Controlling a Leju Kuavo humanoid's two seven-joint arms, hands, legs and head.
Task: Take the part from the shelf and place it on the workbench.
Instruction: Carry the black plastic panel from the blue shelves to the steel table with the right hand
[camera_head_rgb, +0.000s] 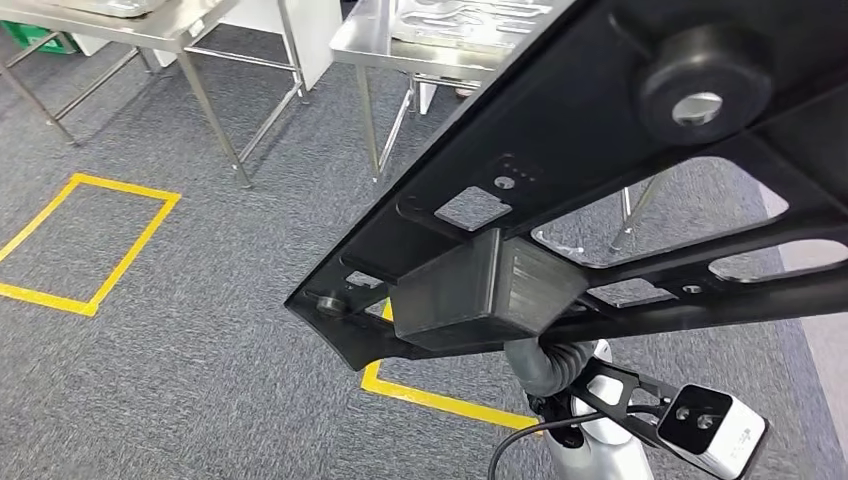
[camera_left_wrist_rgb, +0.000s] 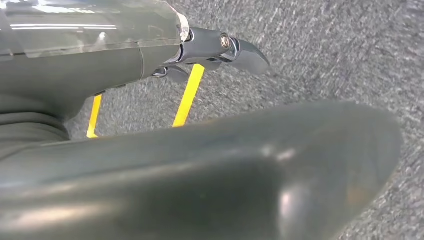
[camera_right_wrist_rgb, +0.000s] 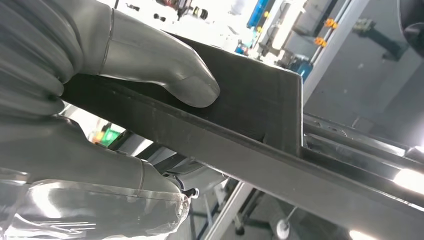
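**Black part held aloft in the right hand, over the grey carpet**

Above the carpeted floor (camera_head_rgb: 200, 330), close under the head camera, a large flat black part (camera_head_rgb: 560, 190) stretches from the upper right corner of the head view down toward the middle. It is a plate with several cut-out windows, a round boss near its upper end and a boxy block (camera_head_rgb: 480, 285) on its underside. It touches neither table nor floor; it hangs in the air, tilted.

The right hand (camera_right_wrist_rgb: 100, 105) grasps the part: in the right wrist view the thick grey thumb (camera_right_wrist_rgb: 175, 75) presses on one face of the black plate and the other fingers (camera_right_wrist_rgb: 85, 165) lie against the opposite face, so the edge is clamped between them. In the head view the right wrist and its white camera (camera_head_rgb: 712, 430) show below the block.

The left hand (camera_left_wrist_rgb: 150, 165) is seen in its wrist view over the carpet and yellow tape lines (camera_left_wrist_rgb: 187, 97). A dark fingertip (camera_left_wrist_rgb: 240, 52) juts out with nothing against it, and the fingers are spread open.

Two steel tables (camera_head_rgb: 200, 30) stand beyond the part; the nearer one (camera_head_rgb: 400, 45) carries pale trays near its front edge. Yellow tape rectangles (camera_head_rgb: 90, 240) mark the floor.
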